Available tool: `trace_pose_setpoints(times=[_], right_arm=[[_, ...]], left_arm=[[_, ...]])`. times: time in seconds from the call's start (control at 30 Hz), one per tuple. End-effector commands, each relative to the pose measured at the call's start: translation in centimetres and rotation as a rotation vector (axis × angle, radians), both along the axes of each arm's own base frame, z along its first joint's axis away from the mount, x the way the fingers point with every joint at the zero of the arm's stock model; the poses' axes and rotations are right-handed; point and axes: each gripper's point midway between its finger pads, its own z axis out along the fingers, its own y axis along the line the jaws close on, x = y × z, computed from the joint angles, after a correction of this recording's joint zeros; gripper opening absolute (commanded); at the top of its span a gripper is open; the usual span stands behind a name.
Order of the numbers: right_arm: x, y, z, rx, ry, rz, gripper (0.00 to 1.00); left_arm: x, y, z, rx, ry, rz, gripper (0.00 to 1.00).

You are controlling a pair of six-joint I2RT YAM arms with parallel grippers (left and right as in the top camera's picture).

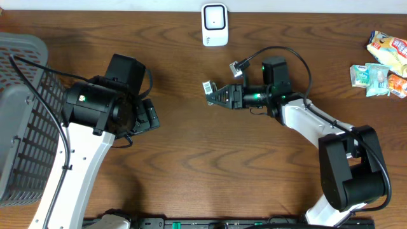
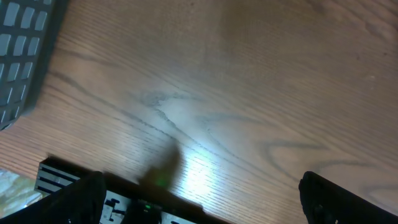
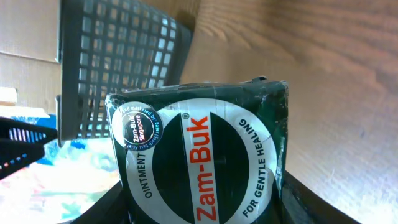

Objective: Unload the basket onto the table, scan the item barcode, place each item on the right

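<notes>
My right gripper (image 1: 219, 95) is shut on a small dark green Zam-Buk ointment box (image 1: 209, 89), held above the table's middle with its end toward the left. In the right wrist view the box (image 3: 199, 149) fills the middle, its white and red label facing the camera, and a finger (image 3: 311, 202) presses each side. A barcode shows on the box's left end in the overhead view. The white scanner (image 1: 215, 24) stands at the table's far edge, beyond the box. My left gripper (image 1: 147, 116) is open and empty over bare wood, with its fingertips (image 2: 336, 199) wide apart.
A grey mesh basket (image 1: 19, 114) stands at the left edge, behind my left arm; it shows in the right wrist view as the basket (image 3: 112, 56) too. Several snack packets (image 1: 381, 63) lie at the far right. Cables loop above the right wrist (image 1: 280, 54).
</notes>
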Motion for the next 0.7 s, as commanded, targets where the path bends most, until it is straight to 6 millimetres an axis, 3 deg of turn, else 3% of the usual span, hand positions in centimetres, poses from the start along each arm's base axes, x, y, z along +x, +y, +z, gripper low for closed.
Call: trace_pose_setpoints(times=[0.0, 0.67], right_arm=[[-0.8, 0.2, 0.3, 0.008, -0.045, 0.048, 0.45], [-1.9, -0.2, -0.8, -0.029, -0.159, 0.121, 0.46]], left_arm=[[0.0, 0.2, 0.2, -0.001, -0.008, 0.014, 0.98], [0.0, 0.2, 0.2, -0.001, -0.008, 0.014, 0.98]])
